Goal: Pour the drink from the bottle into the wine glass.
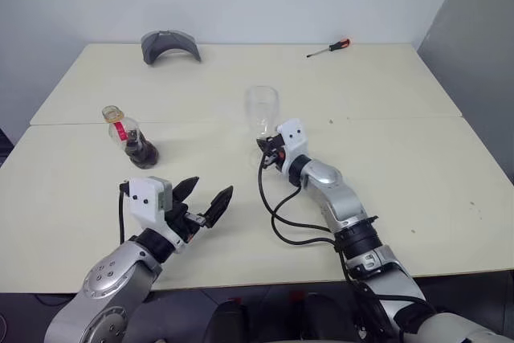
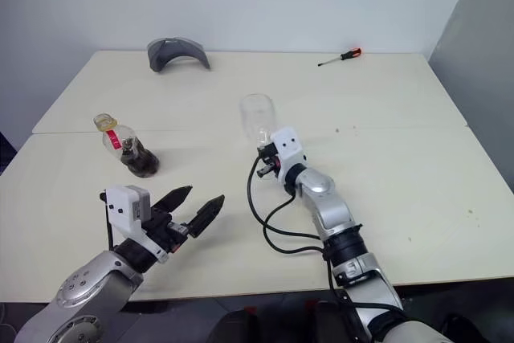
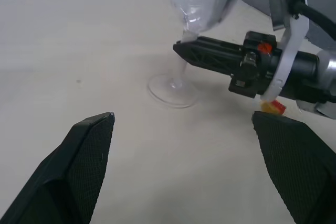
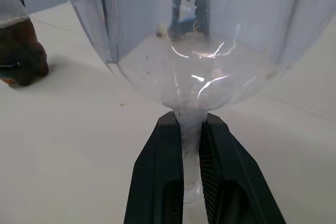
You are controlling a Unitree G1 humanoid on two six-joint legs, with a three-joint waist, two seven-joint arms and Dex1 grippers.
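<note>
The wine glass [image 1: 262,106] stands empty and upright near the middle of the table. My right gripper [image 1: 266,147] is shut on its thin stem just under the bowl [image 4: 194,66], one black finger [image 4: 157,182] on each side. The foot [image 3: 170,90] sits on or just above the tabletop. The bottle [image 1: 132,139], with dark drink in its lower part and a yellow cap, stands to the left, apart from both grippers. My left gripper [image 1: 213,187] hangs open and empty over the front of the table, pointing toward the glass.
A grey curved object [image 1: 170,44] lies at the back left and a red-handled screwdriver [image 1: 329,48] at the back right. A seam [image 1: 385,119] crosses the cream table behind the glass. Black cable [image 1: 277,214] loops beside my right forearm.
</note>
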